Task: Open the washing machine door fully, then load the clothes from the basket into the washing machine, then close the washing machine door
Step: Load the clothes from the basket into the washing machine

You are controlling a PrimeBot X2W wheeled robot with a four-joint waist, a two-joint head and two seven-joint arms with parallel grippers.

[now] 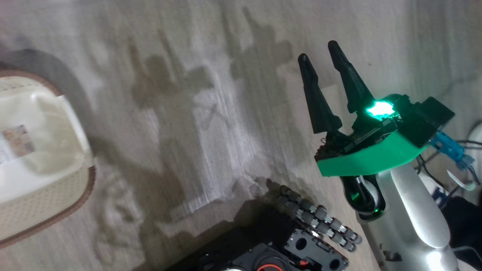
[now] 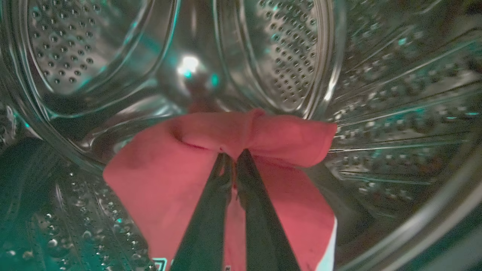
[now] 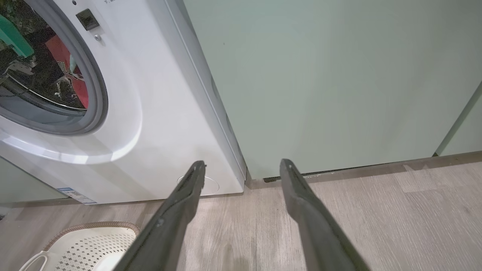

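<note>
The clothes [image 2: 162, 177] are held inside the drum [image 2: 286, 56] of the washing machine [image 3: 158, 113], pinched in a fold between the pressed-together fingers of the left gripper [image 2: 234, 156]. In the right wrist view a patch of red is also seen through the grey rubber ring [image 3: 99, 101] of the opening. The right gripper [image 1: 318, 52] is held spread wide above the floor [image 1: 226, 131], with nothing between its fingers, pointing toward the foot of the machine and the pale green cabinet [image 3: 320, 75] beside it.

The step in hand is judged to be the release of the garment in the drum. It is best done with the fingers parted only once the whole cloth is well past the ring, so that no corner is left trailing over the lip where the door would catch it. The arm should then be drawn straight back, and it should be checked that no fabric clings to the fingertips and is pulled out again.

The garment is gathered into a bunched fold lying crosswise at the fingertips. From there it is draped back along the fingers, so its long axis is judged to run roughly with them, the white edge [image 2: 329, 248] lying toward the wrist.

The basket [image 1: 41, 195] is set on the floor to the robot's left, its paper sticker [image 1: 17, 143] uncovered, which suggests that little or nothing is left to load.
</note>
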